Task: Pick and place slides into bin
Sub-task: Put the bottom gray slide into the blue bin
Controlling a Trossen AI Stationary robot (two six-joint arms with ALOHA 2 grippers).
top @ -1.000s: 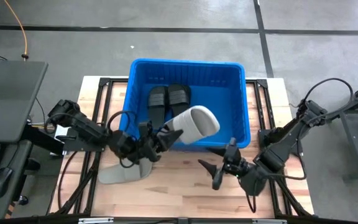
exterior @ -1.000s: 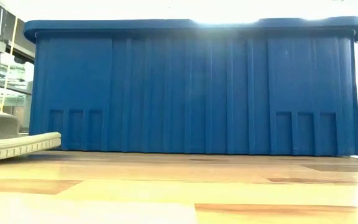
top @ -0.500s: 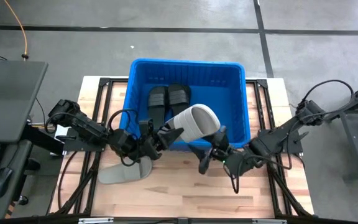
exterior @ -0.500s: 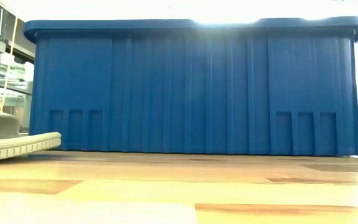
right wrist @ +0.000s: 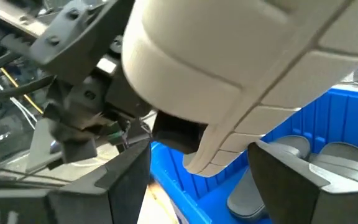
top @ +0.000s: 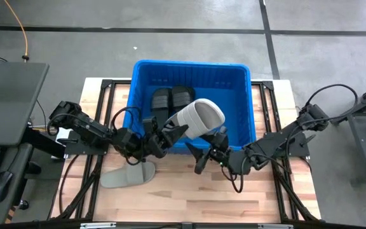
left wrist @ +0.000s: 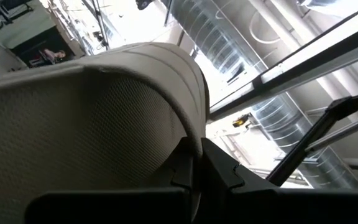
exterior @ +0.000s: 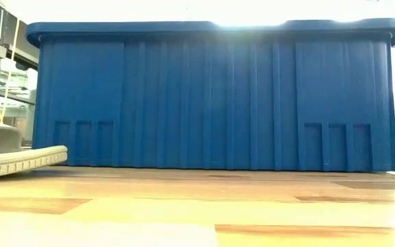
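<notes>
Currently, I am holding a light grey slide (top: pixel 199 121) clenched in the left gripper (top: pixel 170 133), raised over the near rim of the bin (top: pixel 241 95) so it can drop in beside the two black slides (top: pixel 172 98) lying inside. I am bringing the right gripper (top: pixel 207 152), fingers spread wide and empty, just below the raised slide, presumably to steady it. A second grey slide (top: pixel 127 175) is lying on the table below the left gripper.

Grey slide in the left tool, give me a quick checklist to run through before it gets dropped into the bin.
1. Left tool shut on the grey slide: ok.
2. Slide raised over the bin's near rim: ok.
3. Right tool clear of the drop path: not ok, open, close beneath the slide.
4. Room in the bin beside the two black slides: ok.
5. Second grey slide waiting on the table: ok.
</notes>
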